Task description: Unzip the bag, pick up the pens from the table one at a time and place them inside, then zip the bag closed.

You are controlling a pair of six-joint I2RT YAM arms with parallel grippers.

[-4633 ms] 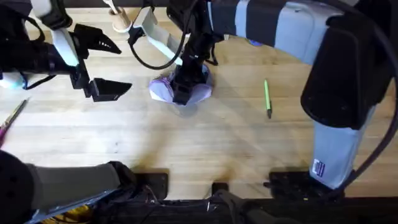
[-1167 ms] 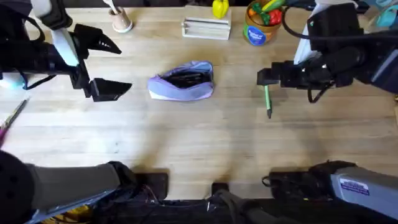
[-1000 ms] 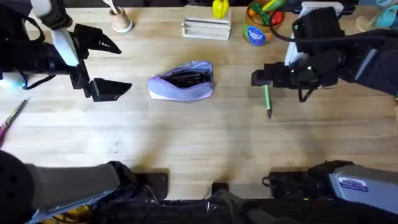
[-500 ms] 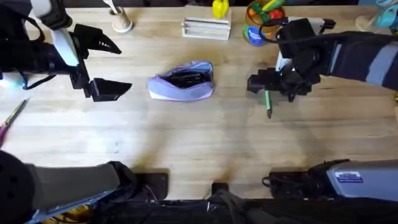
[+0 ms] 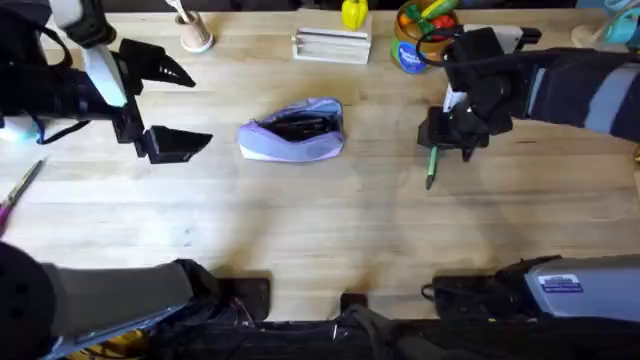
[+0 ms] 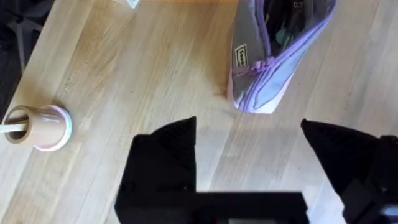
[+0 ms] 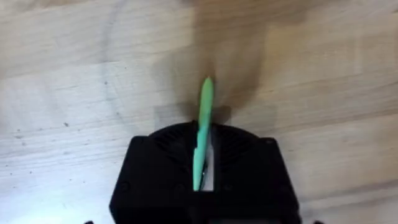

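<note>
Light plank counter (image 5: 300, 220), clutter along the far edge: cup (image 5: 195, 38), white tray (image 5: 332, 45), toy bowl (image 5: 415, 40). Your right tool (image 5: 445, 140) is down on the green pen (image 5: 431, 168), closing on it near its upper end, the rest of the shaft sticking out. The bag (image 5: 293, 132) lies mid-counter, zipper open, dark lining up, ready to receive. Your left tool (image 5: 165, 105) hovers apart beside it, holding nothing. Path from pen to bag looks free.
</note>
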